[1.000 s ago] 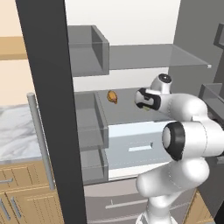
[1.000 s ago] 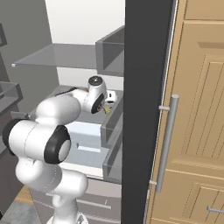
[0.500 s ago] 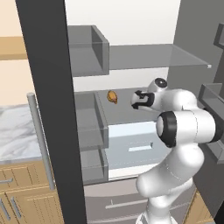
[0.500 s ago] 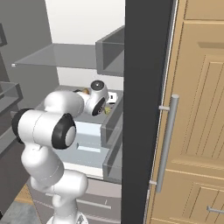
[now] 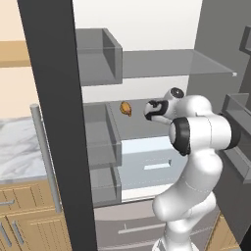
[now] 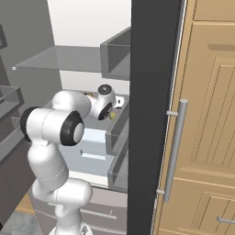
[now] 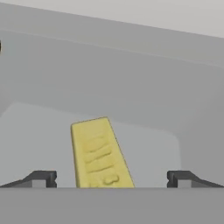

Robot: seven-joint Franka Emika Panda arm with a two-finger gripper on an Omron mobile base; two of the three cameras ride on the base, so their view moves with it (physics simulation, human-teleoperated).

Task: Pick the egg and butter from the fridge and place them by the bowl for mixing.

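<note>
We are holding the gripper point(image 7: 112, 178) spread wide, the butter point(image 7: 99, 153) lying between its fingertips on the fridge point(image 5: 147, 68) shelf. Closing while it is lying skewed, we are probably risking twisting it loose.

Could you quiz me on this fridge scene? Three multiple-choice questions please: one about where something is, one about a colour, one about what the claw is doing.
1. Where does the butter lie?
A. on the grey floor between the two finger tips
B. on top of the glass shelf
C. outside the fridge

2. What colour is the lump on the fridge shelf?
A. blue
B. orange-brown
C. green

3. How does the gripper stand?
A. shut on the butter
B. shut on nothing
C. open, jaws wide apart

Answers: 1 A, the hand view shows the block lying between the tips. 2 B, seen in the left base view. 3 C, both tips stand clear of the block's sides.
</note>
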